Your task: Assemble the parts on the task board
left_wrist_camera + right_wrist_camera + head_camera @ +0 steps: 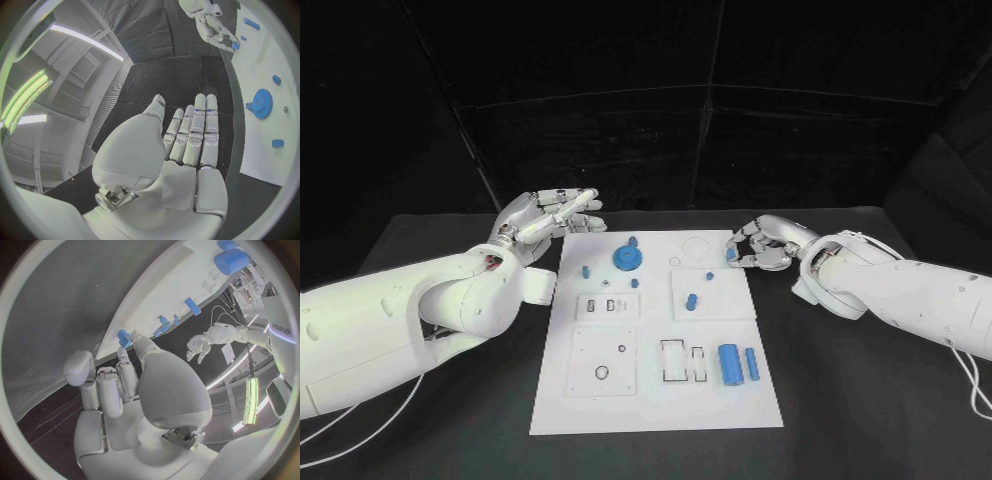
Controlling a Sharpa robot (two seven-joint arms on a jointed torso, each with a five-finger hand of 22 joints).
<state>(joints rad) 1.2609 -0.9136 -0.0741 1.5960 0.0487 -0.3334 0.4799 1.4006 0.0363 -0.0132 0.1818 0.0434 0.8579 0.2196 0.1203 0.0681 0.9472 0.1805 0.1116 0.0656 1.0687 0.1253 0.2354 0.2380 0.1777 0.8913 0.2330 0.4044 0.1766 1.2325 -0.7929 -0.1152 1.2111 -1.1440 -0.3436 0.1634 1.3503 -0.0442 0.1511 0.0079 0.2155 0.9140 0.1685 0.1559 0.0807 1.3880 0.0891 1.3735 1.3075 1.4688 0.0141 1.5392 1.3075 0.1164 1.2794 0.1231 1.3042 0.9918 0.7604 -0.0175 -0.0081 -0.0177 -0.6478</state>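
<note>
Fingers [195, 131] straight out and held close together on the left hand [548, 217], gripping nothing, hovering just off the far left corner of the task board [596, 405]. Moving right: big blue gear [627, 259] lying flat on the board's far half, small blue pegs [586, 271] near it, another blue piece [689, 300] mid-board. Closer in, a fat blue cylinder [728, 362] lying flat beside a thinner blue rod [751, 364]. Then the right hand [764, 245] at the board's far right edge, fingers curled in, pinching a small blue part [731, 254] at the fingertips, right over the board's edge.
</note>
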